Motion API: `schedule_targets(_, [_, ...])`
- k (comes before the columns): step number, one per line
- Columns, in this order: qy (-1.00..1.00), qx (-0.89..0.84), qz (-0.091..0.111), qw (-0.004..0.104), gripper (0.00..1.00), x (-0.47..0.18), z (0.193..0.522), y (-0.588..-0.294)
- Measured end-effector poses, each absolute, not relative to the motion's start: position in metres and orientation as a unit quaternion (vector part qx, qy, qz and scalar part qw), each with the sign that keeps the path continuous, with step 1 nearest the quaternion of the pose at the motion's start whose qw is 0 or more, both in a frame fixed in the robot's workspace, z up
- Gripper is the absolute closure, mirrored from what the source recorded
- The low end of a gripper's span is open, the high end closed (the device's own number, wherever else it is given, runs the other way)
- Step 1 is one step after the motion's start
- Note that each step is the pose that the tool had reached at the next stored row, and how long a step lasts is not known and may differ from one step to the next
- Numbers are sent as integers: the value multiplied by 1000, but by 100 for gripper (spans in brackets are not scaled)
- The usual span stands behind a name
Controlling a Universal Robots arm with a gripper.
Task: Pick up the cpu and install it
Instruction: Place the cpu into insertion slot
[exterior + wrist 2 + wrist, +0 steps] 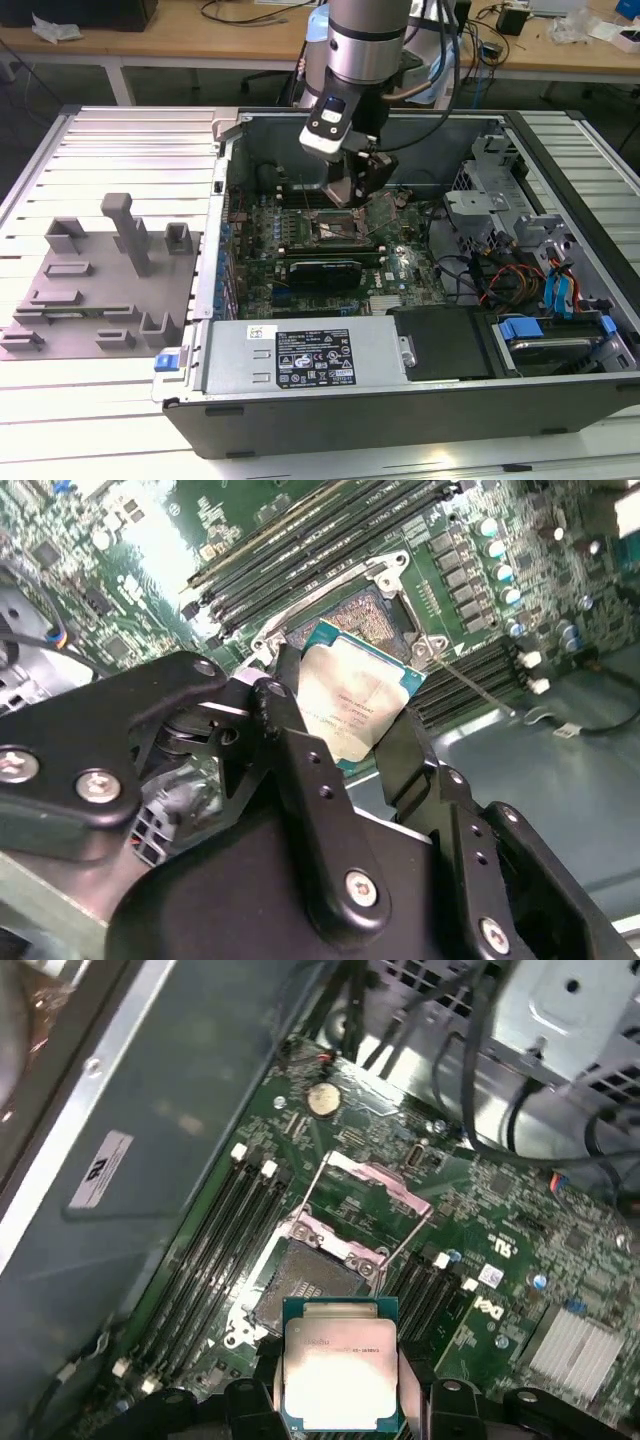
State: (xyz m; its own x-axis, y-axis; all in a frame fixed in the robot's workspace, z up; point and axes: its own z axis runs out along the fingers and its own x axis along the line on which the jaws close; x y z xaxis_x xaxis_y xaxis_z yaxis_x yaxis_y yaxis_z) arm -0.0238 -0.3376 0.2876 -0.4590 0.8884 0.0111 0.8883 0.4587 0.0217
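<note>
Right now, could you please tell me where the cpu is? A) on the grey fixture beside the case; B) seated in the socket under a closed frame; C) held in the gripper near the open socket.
C: in both wrist views the gripper clamps the cpu by its edges, short of the open socket.

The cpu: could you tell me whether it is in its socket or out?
Out. The gripper holds the cpu clear of the open, bare socket.
</note>
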Motion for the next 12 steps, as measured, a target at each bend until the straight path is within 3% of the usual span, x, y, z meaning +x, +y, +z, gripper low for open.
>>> schedule_targets(12, [777,629,12,2,46,-24,287,-338])
